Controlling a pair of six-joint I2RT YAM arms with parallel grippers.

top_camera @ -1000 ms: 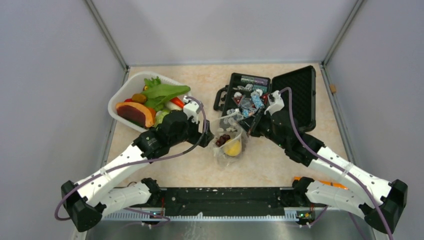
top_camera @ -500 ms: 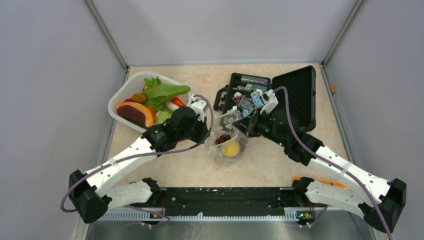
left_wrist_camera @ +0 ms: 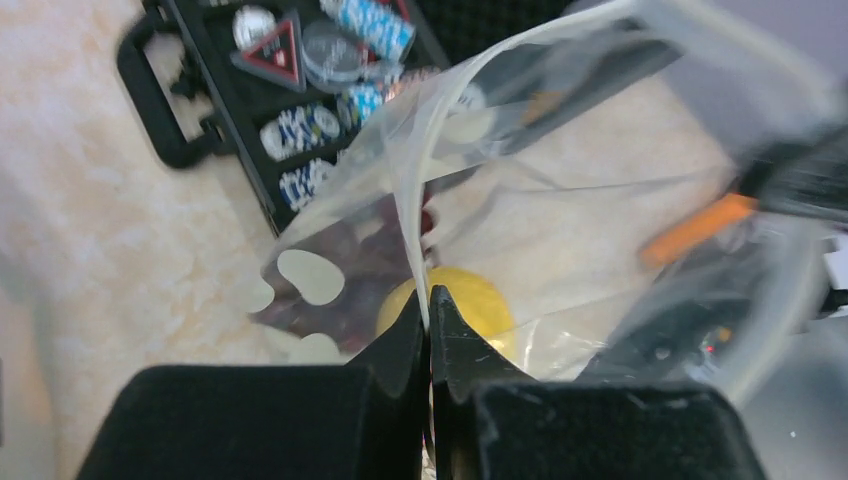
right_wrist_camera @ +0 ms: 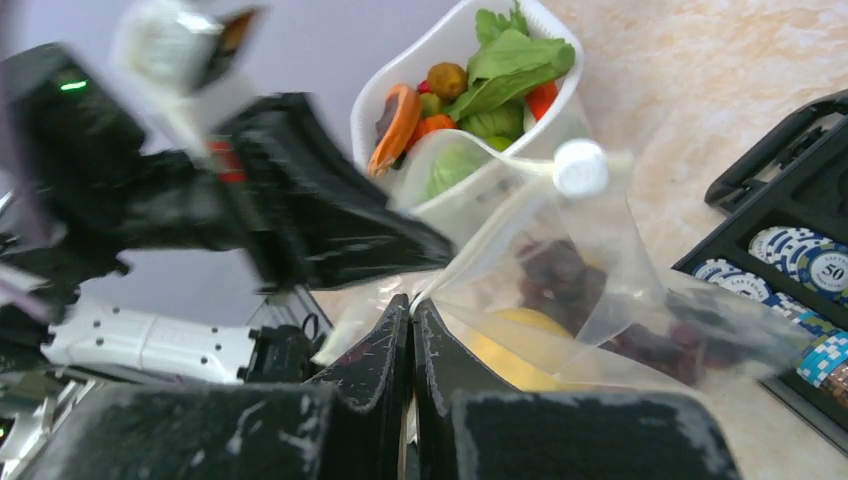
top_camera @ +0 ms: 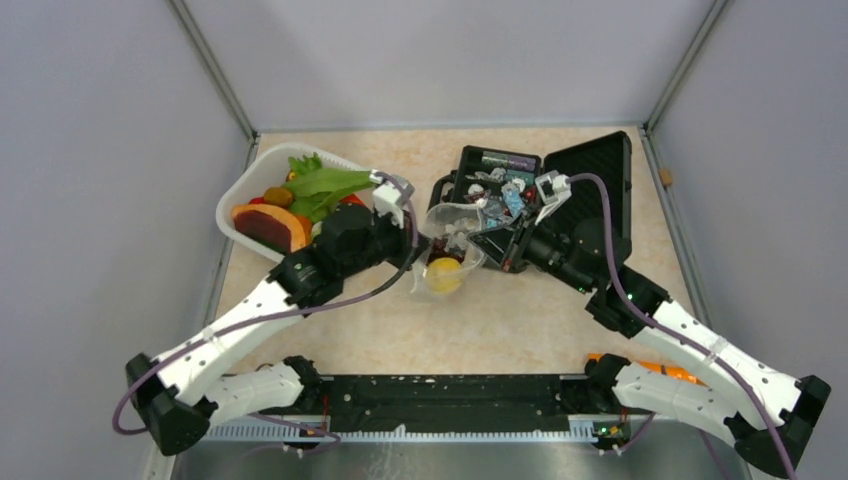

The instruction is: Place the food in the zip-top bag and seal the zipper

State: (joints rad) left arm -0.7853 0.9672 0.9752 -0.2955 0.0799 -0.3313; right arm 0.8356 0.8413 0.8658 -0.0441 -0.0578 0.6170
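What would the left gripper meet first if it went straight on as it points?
The left gripper, shut on the zip-top bag, would probably hit the yellow lemon inside; depth is unclear.

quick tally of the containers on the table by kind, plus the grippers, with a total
clear dotted plastic zip-top bag: 1
white plastic basket: 1
open black hard case: 1
black two-finger grippers: 2, the left gripper and the right gripper, each pinched on the bag
total: 5
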